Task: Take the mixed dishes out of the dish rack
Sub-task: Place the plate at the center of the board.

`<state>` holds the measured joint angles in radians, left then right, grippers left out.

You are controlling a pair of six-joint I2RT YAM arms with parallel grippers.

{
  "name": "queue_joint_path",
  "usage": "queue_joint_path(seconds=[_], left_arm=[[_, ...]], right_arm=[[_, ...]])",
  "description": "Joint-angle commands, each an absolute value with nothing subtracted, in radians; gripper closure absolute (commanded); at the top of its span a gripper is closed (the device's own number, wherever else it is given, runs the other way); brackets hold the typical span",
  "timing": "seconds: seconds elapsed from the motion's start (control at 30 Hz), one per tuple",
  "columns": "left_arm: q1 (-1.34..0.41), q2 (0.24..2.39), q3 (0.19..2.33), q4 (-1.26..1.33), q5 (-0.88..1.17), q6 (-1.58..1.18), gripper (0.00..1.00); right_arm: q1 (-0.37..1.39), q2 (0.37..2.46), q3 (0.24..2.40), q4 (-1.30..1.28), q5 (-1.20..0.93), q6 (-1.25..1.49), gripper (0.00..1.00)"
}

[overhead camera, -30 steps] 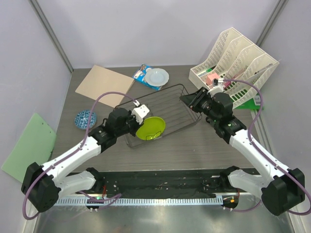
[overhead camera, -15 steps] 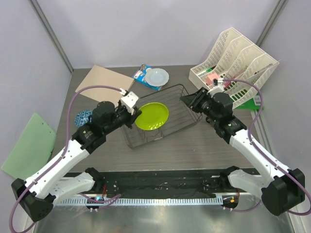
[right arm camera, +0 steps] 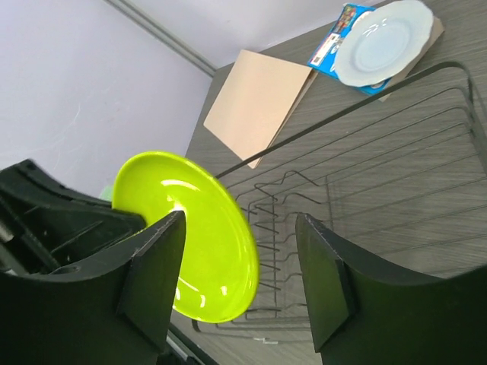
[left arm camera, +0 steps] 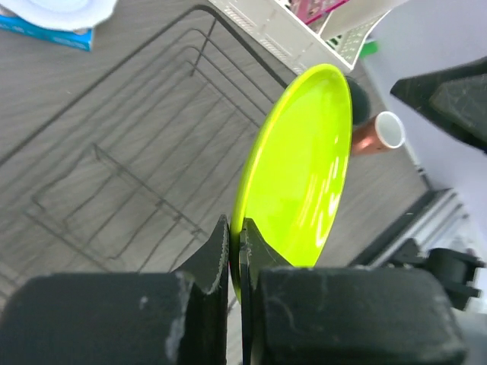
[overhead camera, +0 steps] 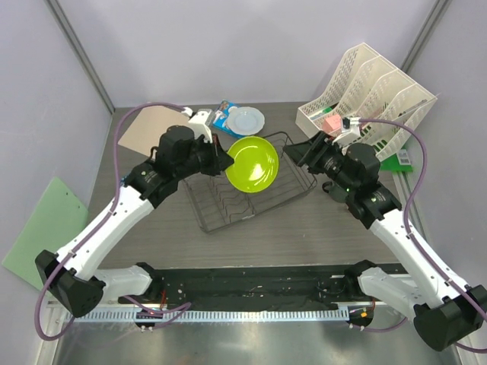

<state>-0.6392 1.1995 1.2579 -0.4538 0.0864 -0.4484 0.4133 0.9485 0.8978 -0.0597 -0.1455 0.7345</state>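
The green plate (overhead camera: 253, 163) hangs in mid-air at the centre of the top view, over the upper part of the rack (overhead camera: 221, 211) and touching none of its wires. The left gripper (overhead camera: 221, 161) pinches it by the rim, jaws nearly together on the thin edge at the plate's left side.

Being round, the plate has no true long axis. The held diameter runs from that pinch out to the right in the top view. In the left wrist view it shows almost edge-on, slanting from bottom centre up to the upper right. Its hollow face tilts upward and toward the right arm.

The right gripper (overhead camera: 301, 156) stands just beside the plate's right edge. Its jaws are wide and hold nothing, and the plate's face lies beyond the gap between them in the right wrist view.

The step in hand looks like carrying the plate off the rack, perhaps into a handover. If so, the right jaws need to line up with the free rim and close before the left lets go. The white plate (overhead camera: 246, 120) already lies on a packet (overhead camera: 223, 114) above the rack, and a pink cup (left arm camera: 374, 137) lies in the white file holder beyond the rack.
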Motion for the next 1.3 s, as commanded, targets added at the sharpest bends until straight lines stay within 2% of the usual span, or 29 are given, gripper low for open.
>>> queue_joint_path(seconds=[0.0, 0.2, 0.5, 0.57, 0.6, 0.7, 0.73, 0.77, 0.8, 0.83, 0.87, 0.93, 1.0, 1.1, 1.27], left_arm=[[-0.572, 1.184, 1.243, -0.324, 0.276, -0.641, 1.00], [-0.549, 1.180, 1.195, -0.190, 0.399, -0.716, 1.00], [-0.549, 1.207, 1.181, -0.132, 0.440, -0.756, 0.99], [-0.549, 1.207, 1.181, -0.130, 0.445, -0.756, 1.00], [-0.549, 1.209, 1.181, -0.130, 0.443, -0.756, 0.99], [-0.549, 1.210, 1.183, -0.144, 0.424, -0.747, 1.00], [-0.549, 1.200, 1.187, -0.172, 0.407, -0.712, 0.99], [-0.549, 1.192, 1.193, -0.193, 0.359, -0.686, 0.99], [-0.549, 1.180, 1.209, -0.228, 0.315, -0.652, 0.88], [-0.549, 1.145, 1.219, -0.262, 0.254, -0.603, 0.51], [-0.548, 1.128, 1.227, -0.334, 0.118, -0.579, 0.35], [-0.538, 1.089, 1.238, -0.386, 0.014, -0.549, 0.00], [-0.525, 1.045, 1.229, -0.442, -0.104, -0.532, 0.00], [-0.522, 1.011, 1.189, -0.485, -0.172, -0.555, 0.00], [-0.522, 0.985, 1.117, -0.482, -0.114, -0.574, 0.00]], right_arm=[[0.417, 0.939, 0.931, -0.054, -0.256, 0.716, 0.35], [0.419, 0.940, 0.868, -0.005, -0.322, 0.749, 0.36], [0.419, 0.991, 0.815, 0.152, -0.468, 0.818, 0.39], [0.417, 0.999, 0.804, 0.163, -0.476, 0.819, 0.54], [0.419, 1.000, 0.799, 0.172, -0.472, 0.824, 0.69], [0.419, 1.000, 0.799, 0.173, -0.453, 0.822, 0.88], [0.419, 0.999, 0.802, 0.170, -0.445, 0.818, 0.98], [0.419, 0.996, 0.813, 0.155, -0.433, 0.810, 0.99], [0.419, 0.988, 0.822, 0.143, -0.405, 0.799, 0.99], [0.417, 0.983, 0.834, 0.121, -0.376, 0.763, 0.99], [0.416, 0.977, 0.862, 0.074, -0.347, 0.744, 0.99], [0.416, 0.976, 0.887, 0.045, -0.250, 0.709, 0.99], [0.410, 1.000, 0.928, 0.014, -0.187, 0.710, 0.99], [0.397, 1.101, 0.998, 0.008, -0.094, 0.747, 0.99], [0.356, 1.389, 1.196, 0.043, -0.038, 0.781, 0.99]])
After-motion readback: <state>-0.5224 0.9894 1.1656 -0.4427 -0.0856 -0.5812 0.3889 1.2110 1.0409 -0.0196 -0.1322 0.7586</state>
